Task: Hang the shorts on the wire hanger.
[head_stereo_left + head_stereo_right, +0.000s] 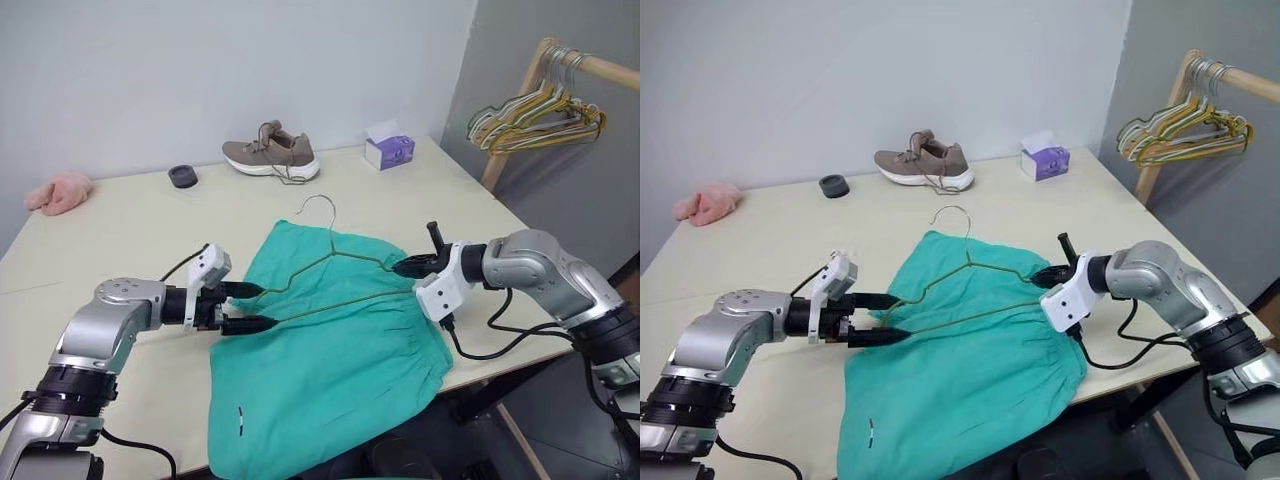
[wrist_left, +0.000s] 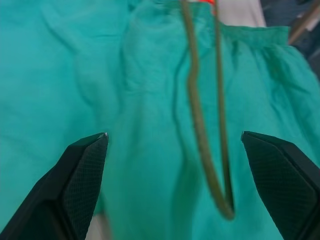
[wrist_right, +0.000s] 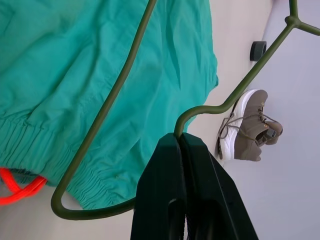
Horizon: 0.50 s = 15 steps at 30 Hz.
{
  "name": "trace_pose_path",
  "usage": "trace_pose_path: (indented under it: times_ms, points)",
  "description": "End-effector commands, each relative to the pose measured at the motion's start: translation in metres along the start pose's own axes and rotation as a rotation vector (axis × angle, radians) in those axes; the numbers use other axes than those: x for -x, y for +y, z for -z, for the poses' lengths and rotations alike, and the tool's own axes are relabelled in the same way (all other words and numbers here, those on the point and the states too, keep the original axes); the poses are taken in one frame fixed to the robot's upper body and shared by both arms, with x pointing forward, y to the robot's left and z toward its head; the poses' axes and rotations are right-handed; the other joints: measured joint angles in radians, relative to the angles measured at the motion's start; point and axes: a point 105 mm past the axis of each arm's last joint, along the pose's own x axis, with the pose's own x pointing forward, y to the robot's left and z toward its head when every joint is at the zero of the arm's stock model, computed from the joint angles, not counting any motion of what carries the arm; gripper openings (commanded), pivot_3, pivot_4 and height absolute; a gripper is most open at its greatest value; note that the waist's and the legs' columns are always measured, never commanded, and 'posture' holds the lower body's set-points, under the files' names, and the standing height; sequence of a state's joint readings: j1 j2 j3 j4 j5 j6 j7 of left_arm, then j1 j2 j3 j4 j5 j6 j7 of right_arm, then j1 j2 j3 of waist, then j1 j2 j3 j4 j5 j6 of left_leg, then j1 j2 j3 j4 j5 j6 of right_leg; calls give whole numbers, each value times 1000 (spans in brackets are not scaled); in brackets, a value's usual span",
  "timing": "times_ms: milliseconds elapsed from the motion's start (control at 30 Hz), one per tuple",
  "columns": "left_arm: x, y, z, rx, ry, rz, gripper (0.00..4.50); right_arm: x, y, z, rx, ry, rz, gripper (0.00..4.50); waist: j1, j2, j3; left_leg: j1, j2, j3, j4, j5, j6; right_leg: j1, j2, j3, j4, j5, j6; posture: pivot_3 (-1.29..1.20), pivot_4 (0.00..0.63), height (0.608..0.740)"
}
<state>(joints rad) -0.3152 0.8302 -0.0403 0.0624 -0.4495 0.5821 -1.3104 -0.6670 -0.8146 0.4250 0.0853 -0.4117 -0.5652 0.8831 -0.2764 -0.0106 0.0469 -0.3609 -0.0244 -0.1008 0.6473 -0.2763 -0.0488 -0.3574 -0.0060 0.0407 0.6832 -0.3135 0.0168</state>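
The teal shorts (image 1: 330, 370) lie spread on the table (image 1: 130, 235), their lower part hanging over the front edge. An orange drawstring (image 3: 15, 189) shows at the waistband. The thin olive wire hanger (image 1: 330, 258) sits over the shorts, hook (image 1: 320, 203) pointing toward the far side. My right gripper (image 1: 404, 267) is shut on the wire hanger at its right shoulder, as the right wrist view (image 3: 179, 139) shows closely. My left gripper (image 1: 250, 306) is open, and the hanger's left corner (image 2: 222, 202) lies between its fingers (image 2: 87, 155) without touching them.
A brown shoe (image 1: 272, 153), a purple tissue box (image 1: 389, 150) and a small black ring (image 1: 182, 176) stand along the far edge. A pink fuzzy cloth (image 1: 60, 192) lies at the far left. A wooden rack with a bunch of hangers (image 1: 535, 115) stands beyond the table's right side.
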Motion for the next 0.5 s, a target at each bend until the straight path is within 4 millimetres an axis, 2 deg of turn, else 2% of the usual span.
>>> trace_pose_path:
  times_ms: [33,67,167,500]
  points:
    - [0,-6,-6,-18,3,29,4500,8,-24,-2,49,-2,73,43,0,0,0,0,0,0,0,0,0,0,0,0,0,0,0,-309,0,740]
    - [0,-6,-4,-12,9,31,4500,8,-26,-3,49,-6,80,43,0,0,0,0,0,0,0,0,0,0,0,0,0,0,0,-308,0,740]
    - [-1,-6,-2,3,14,32,3918,8,-28,-5,49,-15,94,0,0,0,0,1,0,0,0,0,0,1,0,0,1,0,0,-309,0,740]
    - [-4,-7,0,7,20,23,792,6,-32,-10,39,-38,122,0,0,0,0,1,0,0,1,0,0,1,0,0,1,0,0,-305,0,740]
